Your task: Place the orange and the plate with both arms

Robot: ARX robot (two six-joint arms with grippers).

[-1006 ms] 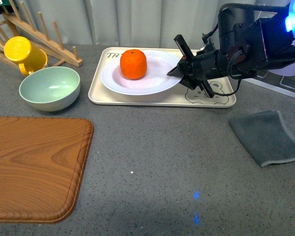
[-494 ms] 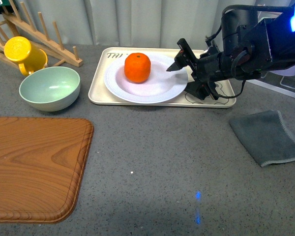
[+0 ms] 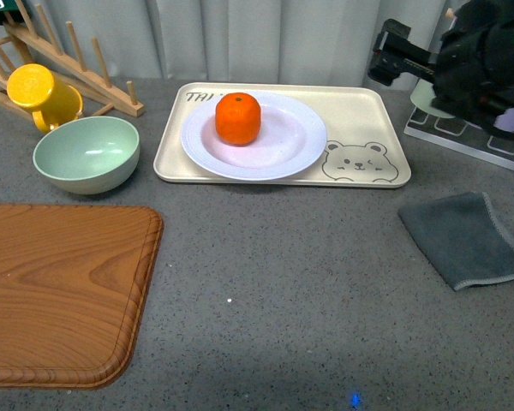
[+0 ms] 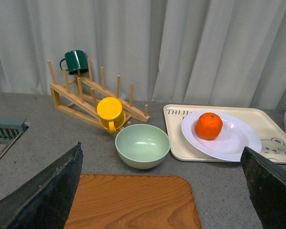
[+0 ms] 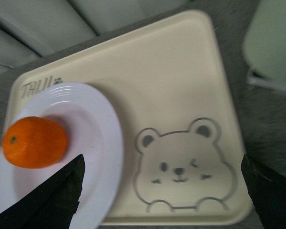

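right gripper (image 3: 392,58) withdrawn — plate (image 3: 283,145) released, unmoved

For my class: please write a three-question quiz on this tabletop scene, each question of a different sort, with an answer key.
1. True or false: the orange lies on the plate.
2. What does the plate rest on? A) cutting board B) bear tray C) grey cloth
3. Fill in: the yellow mug leans against the wooden ____.

Key: 1 true; 2 B; 3 rack.
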